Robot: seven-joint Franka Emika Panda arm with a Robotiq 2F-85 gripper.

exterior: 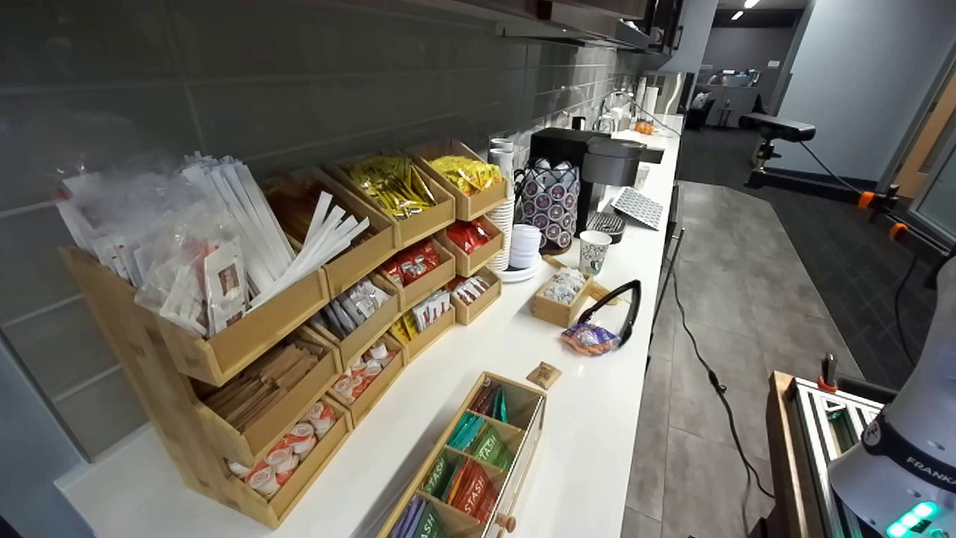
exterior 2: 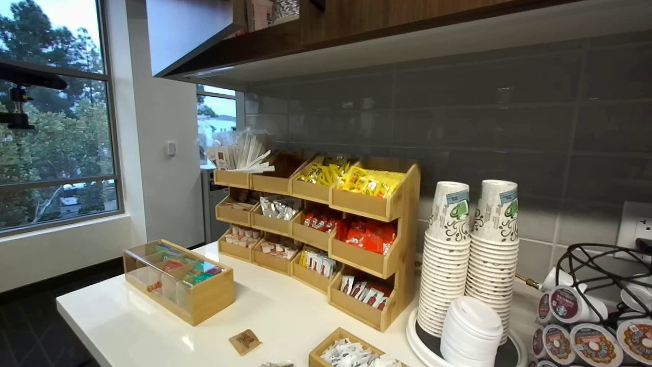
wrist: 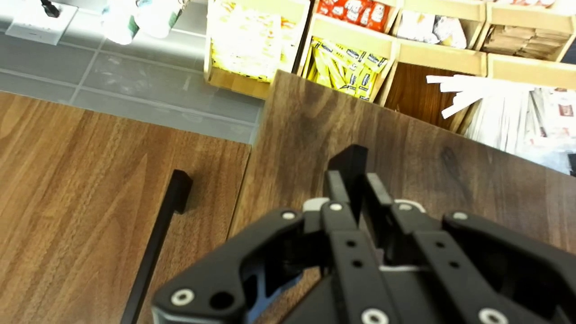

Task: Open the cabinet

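In the wrist view my gripper (wrist: 353,180) is shut on the black bar handle (wrist: 353,155) of the right-hand wooden cabinet door (wrist: 418,166). The handle's end sticks out past the fingertips; the rest is hidden by the fingers. That door stands out at an angle from the neighbouring door (wrist: 90,198), which has its own black handle (wrist: 153,245). An exterior view shows the cabinet (exterior 2: 387,23) with the pale inner face of its door (exterior 2: 188,35) swung outward. A pink package (exterior 2: 262,15) and a patterned container (exterior 2: 286,9) show inside. Neither exterior view shows the gripper.
Below the cabinet, the white counter (exterior 2: 275,311) carries a tiered wooden condiment rack (exterior 2: 407,219), a tea box (exterior 2: 214,295) and stacked paper cups (exterior 2: 443,275). A coffee machine (exterior: 553,146) stands further along. The arm's base (exterior: 889,456) is beside the counter.
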